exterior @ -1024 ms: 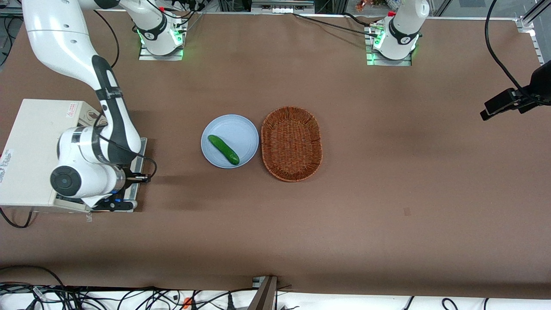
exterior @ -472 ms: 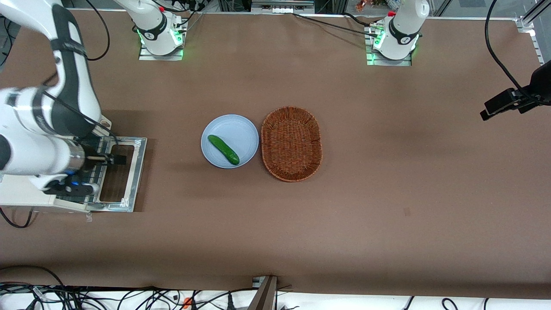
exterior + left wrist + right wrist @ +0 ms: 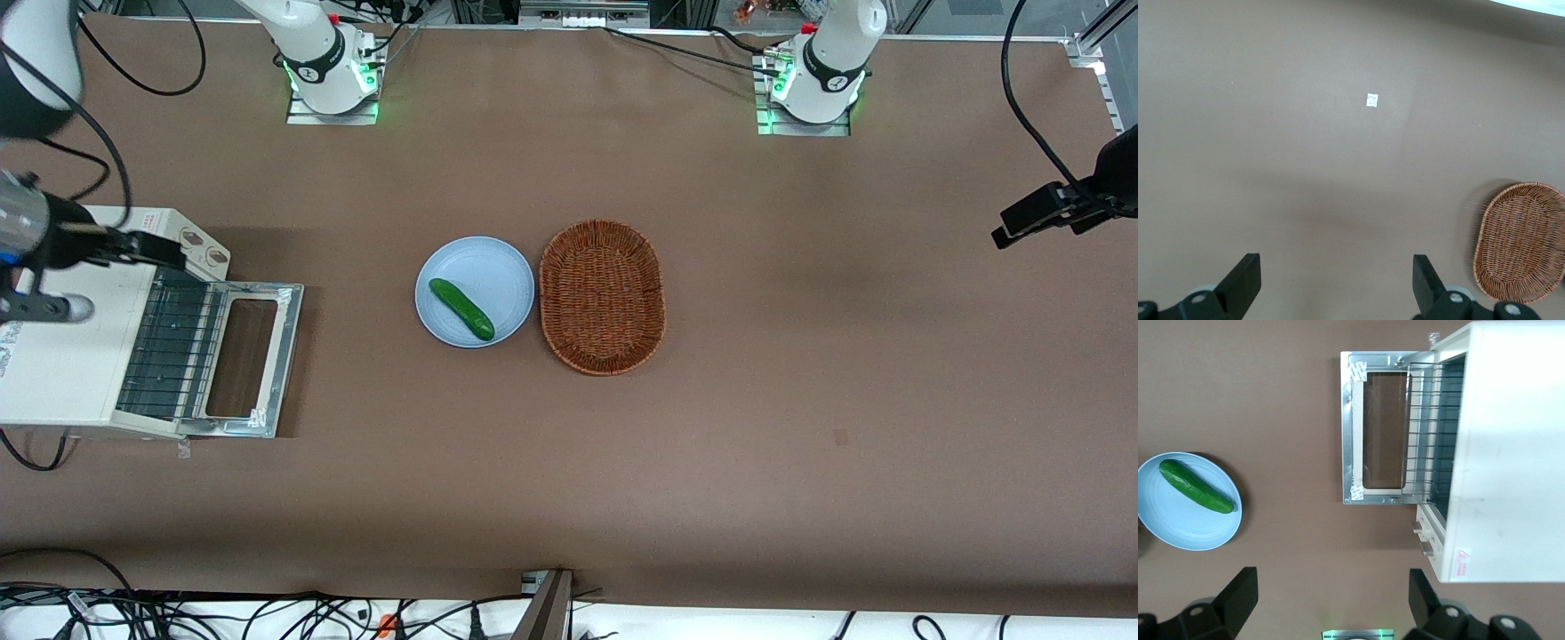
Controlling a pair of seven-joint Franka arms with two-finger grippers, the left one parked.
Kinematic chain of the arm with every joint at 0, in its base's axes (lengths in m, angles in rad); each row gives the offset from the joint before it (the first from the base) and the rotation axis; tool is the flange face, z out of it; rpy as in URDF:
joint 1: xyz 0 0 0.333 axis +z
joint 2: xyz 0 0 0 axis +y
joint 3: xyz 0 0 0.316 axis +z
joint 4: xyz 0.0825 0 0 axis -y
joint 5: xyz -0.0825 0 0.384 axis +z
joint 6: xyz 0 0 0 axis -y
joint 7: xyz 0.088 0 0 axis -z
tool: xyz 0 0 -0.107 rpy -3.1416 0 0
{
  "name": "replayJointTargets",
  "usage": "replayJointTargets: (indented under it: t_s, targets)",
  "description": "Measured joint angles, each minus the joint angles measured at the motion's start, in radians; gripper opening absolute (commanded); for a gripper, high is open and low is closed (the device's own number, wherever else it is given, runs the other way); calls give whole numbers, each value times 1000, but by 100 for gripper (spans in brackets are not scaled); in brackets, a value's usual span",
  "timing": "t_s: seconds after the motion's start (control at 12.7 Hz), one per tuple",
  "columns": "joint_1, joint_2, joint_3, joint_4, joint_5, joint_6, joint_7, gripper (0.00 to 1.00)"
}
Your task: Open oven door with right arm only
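Front view, left edge of the frame: the oven door [image 3: 253,357] lies folded down flat on the table, fully open. Higher up, the right arm [image 3: 36,53] holds its gripper [image 3: 164,252] above the oven's top, its fingers spread wide and holding nothing.

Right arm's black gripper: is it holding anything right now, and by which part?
Nothing. The black two-finger gripper is open and empty above the cream-white toaster oven, clear of the grey-silver glass-windowed oven door, which lies folded down open.
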Motion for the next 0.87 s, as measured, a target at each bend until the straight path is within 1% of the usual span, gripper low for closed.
replayJointTargets:
  t_s: [0.24,0.55,0.71,0.87]
  targets:
    - [-39,-118,-7,-92,0,1,-15,100]
    - [-59,-249,-7,-296,0,96,-16,100]
    - [-59,-290,-7,-338,0,108,-16,100]
    - [-59,-301,-7,-340,0,119,-16,100]
